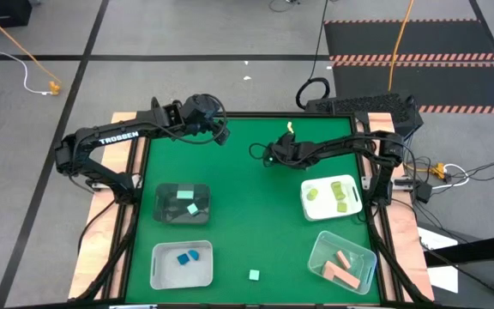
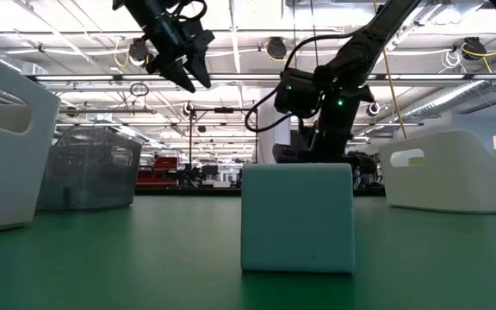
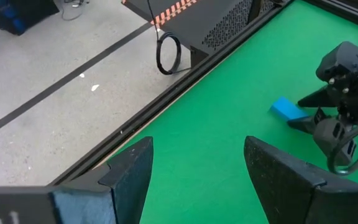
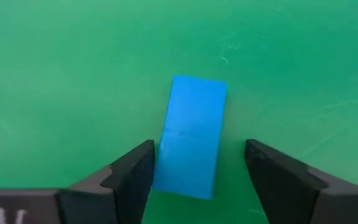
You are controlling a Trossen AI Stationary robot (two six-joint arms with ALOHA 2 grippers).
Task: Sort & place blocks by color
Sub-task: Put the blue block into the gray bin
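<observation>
Blue block (image 4: 191,134) lies between the wide right claw (image 4: 197,165); nothing crowds it.

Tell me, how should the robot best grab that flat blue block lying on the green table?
Probably from straight above, squeezing its two long sides. The blue block lies flat on the green table, a thin rectangle, so only its narrow width fits between the jaws. The right gripper already hangs over it, open, one finger on each long side. The left gripper waits open near the table's far edge.
</observation>
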